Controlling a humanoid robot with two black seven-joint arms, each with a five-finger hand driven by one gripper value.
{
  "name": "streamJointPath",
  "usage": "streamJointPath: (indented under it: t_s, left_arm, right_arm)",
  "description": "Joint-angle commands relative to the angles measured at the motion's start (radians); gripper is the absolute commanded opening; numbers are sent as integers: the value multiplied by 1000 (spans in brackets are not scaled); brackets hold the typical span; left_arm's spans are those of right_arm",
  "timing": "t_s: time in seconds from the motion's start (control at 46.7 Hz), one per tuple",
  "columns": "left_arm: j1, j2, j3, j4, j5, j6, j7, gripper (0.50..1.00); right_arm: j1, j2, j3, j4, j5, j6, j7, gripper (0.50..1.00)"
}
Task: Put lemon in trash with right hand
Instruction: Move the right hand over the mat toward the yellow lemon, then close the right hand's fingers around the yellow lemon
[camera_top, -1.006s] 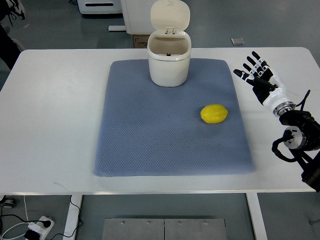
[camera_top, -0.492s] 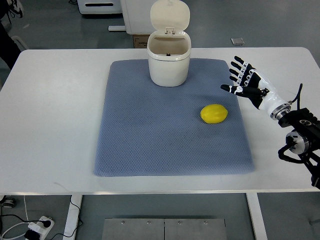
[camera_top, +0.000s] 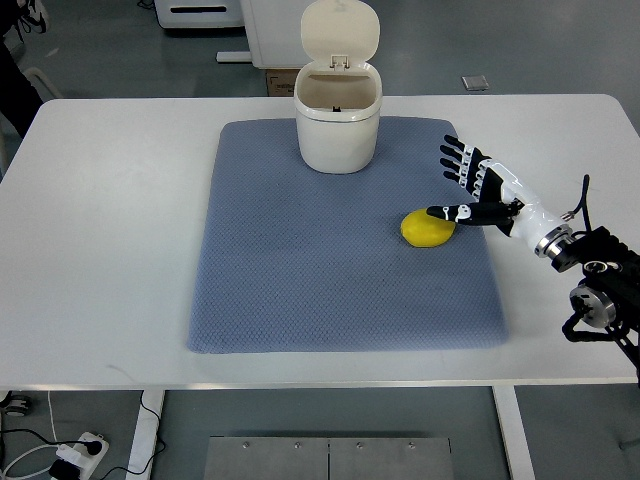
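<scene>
Right hand reaches in over the bench, fingers spread apart, holding nothing. Lemon lies on the blue mat just under the thumb tip. Beyond the fingers, well apart, the white trash bin stands, lid raised.

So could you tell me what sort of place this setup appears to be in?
Probably a robotics lab or test area: a plain white table with a blue mat staged with one lemon and a small trash bin, grey floor, and a power strip with loose cables below.
</scene>
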Motion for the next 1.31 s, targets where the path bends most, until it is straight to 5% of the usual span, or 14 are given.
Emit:
streamJointPath:
  t_s: [0.0,0.3,0.963,1.113,1.284]
  left_arm:
    - [0,0,0,0,0,0,0,1000]
    - [0,0,0,0,0,0,0,1000]
    - [0,0,0,0,0,0,0,1000]
    - [0,0,0,0,0,0,0,1000]
    - [0,0,0,0,0,0,0,1000]
  right_arm:
    - [-2,-8,-15,-2,0,0,15,995]
    - [-6,-10,-74,-30,-17,-8,89,987]
    - [-12,4,-167,-65,-20,-52,89,893]
    - [-12,7,-169,-65,-20,-52,89,828]
    - [-9,5,-172,-65,-18,-51,89,661]
